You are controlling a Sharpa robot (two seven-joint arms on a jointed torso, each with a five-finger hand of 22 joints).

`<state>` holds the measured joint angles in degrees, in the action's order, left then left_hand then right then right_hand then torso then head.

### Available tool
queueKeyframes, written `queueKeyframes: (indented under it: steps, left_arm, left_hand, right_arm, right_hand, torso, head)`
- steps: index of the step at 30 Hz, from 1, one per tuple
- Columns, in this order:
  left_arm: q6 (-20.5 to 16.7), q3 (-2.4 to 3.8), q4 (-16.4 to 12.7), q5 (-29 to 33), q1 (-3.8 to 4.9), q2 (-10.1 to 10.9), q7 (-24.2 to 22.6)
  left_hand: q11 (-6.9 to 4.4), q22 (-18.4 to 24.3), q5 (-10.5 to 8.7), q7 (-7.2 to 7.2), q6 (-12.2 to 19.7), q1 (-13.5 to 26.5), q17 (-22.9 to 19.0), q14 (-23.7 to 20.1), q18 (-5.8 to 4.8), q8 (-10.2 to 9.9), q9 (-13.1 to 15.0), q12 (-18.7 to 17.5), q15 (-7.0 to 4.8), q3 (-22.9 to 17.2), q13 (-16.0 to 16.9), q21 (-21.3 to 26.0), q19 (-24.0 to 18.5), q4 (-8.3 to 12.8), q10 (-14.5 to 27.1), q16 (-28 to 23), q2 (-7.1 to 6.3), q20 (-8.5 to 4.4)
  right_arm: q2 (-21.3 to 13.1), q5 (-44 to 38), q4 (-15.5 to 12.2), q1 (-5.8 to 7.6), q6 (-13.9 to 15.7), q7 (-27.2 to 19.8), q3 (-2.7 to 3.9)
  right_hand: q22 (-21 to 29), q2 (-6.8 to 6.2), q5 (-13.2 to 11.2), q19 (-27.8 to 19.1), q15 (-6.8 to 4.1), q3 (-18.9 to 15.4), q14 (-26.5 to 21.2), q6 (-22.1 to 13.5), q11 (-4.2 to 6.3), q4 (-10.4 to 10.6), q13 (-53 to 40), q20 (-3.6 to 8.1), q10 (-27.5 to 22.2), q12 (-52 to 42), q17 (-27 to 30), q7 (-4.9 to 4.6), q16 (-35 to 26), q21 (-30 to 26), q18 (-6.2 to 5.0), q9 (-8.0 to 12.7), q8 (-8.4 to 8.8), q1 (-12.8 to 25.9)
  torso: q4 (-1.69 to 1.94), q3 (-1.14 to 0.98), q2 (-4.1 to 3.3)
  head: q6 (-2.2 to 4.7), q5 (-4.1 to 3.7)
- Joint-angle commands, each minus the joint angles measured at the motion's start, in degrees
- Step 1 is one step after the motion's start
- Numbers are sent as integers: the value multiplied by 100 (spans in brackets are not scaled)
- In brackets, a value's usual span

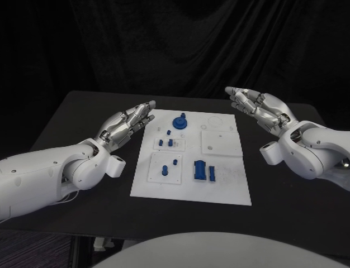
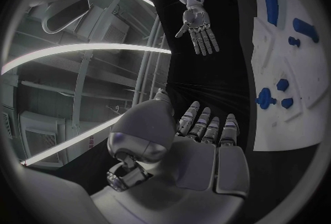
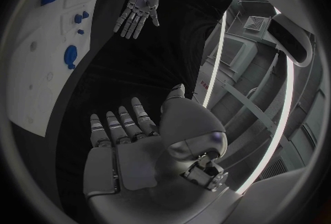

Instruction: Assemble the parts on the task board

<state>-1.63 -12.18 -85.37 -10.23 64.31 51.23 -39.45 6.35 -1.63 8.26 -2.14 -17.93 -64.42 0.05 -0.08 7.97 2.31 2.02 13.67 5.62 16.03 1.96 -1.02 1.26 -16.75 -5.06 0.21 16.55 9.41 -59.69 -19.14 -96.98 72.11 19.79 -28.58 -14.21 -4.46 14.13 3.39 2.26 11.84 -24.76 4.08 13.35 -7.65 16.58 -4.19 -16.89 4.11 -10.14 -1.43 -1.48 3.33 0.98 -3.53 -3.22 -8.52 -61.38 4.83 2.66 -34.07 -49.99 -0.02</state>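
Note:
The white task board [image 1: 223, 190] lies in the middle of the black table, with several small blue parts on it. A round blue part [image 1: 180, 121] stands near its far edge, small pegs [image 1: 170, 143] sit mid-left, and a larger blue block [image 1: 200, 170] with a thin piece [image 1: 213, 173] lies near the front. My left hand [image 1: 129, 124] hovers at the board's left side, fingers straight and apart, holding nothing. My right hand [image 1: 258, 106] hovers past the board's far right corner, also flat and empty. The board [image 2: 283, 42] and my right hand [image 2: 196, 25] show in the left wrist view; the board [image 3: 41, 31] and my left hand [image 3: 138, 11] in the right wrist view.
The black table [image 1: 78, 111] extends bare on both sides of the board, with dark curtain behind. Its front edge runs just below the board.

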Motion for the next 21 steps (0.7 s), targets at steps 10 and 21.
queueKeyframes:
  steps: [10,21]
  left_arm:
    - [-16,3,183,259,19,-186,-994]
    - [58,3,368,264,0,-349,-960]
  left_hand:
    - [-513,35,55,396,457,-8,-5,8,37,-74,-39,-368,-107,-17,-40,42,-57,1,273,-21,10,-56]
    - [-297,39,520,362,396,-207,-5,8,56,-65,-32,-282,-85,-160,-29,42,-55,1,247,-21,13,-13]
  right_arm:
    - [31,425,222,-252,-438,-626,-1]
    - [54,438,317,-308,-533,-583,-1]
  right_hand:
    - [102,-117,29,-47,-41,224,-207,-488,257,4,238,-4,-296,310,34,397,0,-38,-13,183,516,-71]
    - [91,-76,97,-22,15,295,-208,-414,13,5,254,-8,-272,187,24,196,91,-30,-9,178,585,-106]
  torso:
    - [-134,-138,307]
    - [-162,-152,274]
  head:
    - [-1,115]
    - [-1,118]
